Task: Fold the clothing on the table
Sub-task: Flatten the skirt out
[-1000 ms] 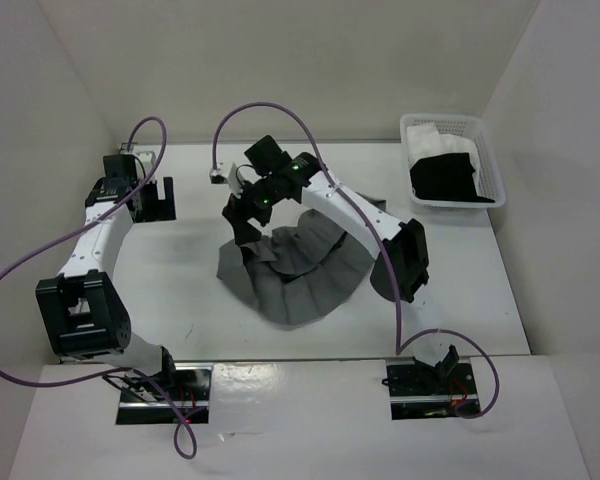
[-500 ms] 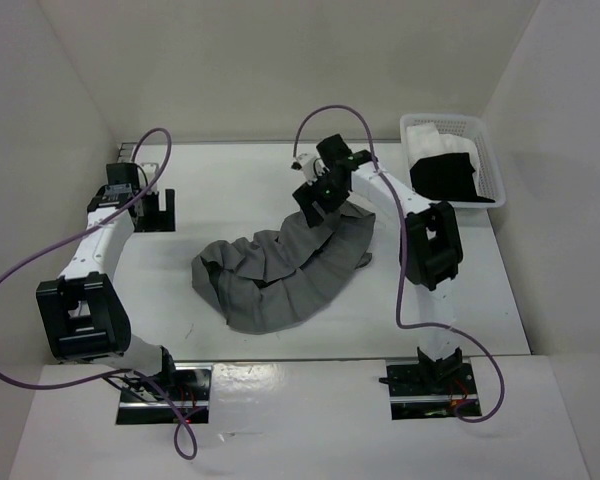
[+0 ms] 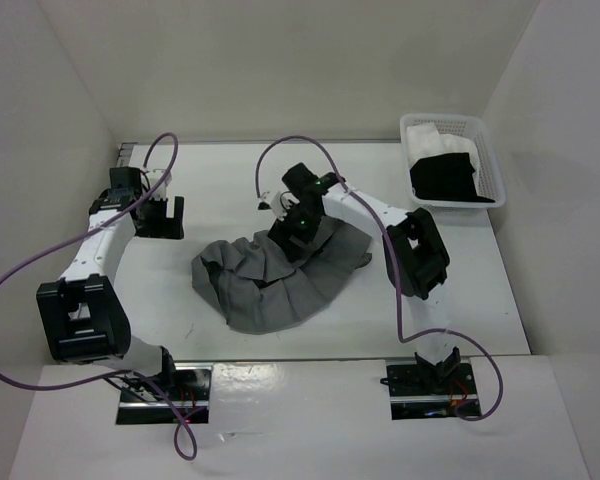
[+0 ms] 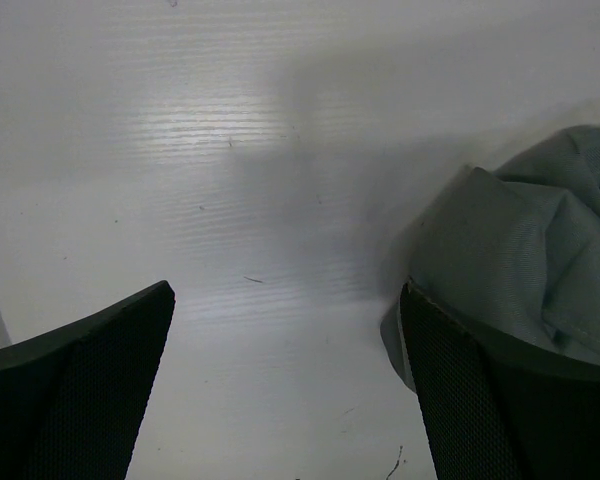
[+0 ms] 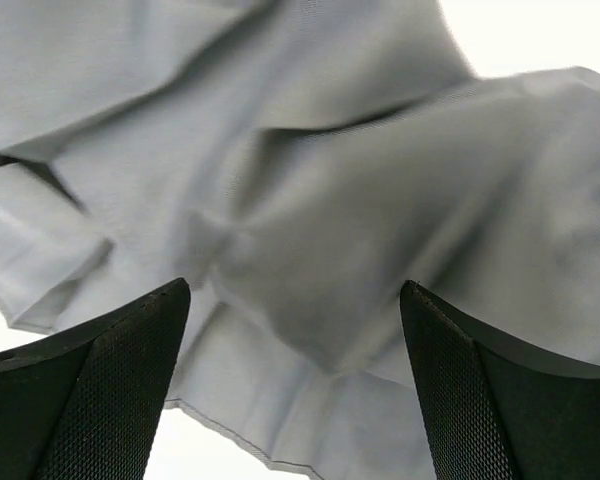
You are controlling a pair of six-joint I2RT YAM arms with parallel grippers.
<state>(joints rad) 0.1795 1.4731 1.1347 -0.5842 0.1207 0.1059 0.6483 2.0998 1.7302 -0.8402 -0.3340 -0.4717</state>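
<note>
Starting at the left: the left claw hangs released, its jaws spread wide over bare desk, gripping nothing. The grey pleated skirt lies off to that claw's right and a little back toward the arm bases. In the left wrist view, the skirt's bunched left end shows just beside the right finger of the left claw, and I cannot tell if cloth and finger touch.

Moving right, the skirt sits crumpled in the middle of the desk, a curved band with its long axis running from the near left to the far right. It is not flat, and no clean fold shows yet.

The right claw hovers over the middle of that band, at its far edge. From its own camera, the right claw has its jaws well apart, with rumpled grey cloth directly beneath and between the fingers but not pinched, so I judge it released too.

The next move seems to turn on this: the skirt lies straight under the right claw, so that arm is nearer. The left claw would need to travel right to reach the left end.

Farthest right, well apart from both claws, a white basket holds a black garment and a white garment.

Count: 1 skirt, 2 claws, 1 basket, 2 garments inside it.
</note>
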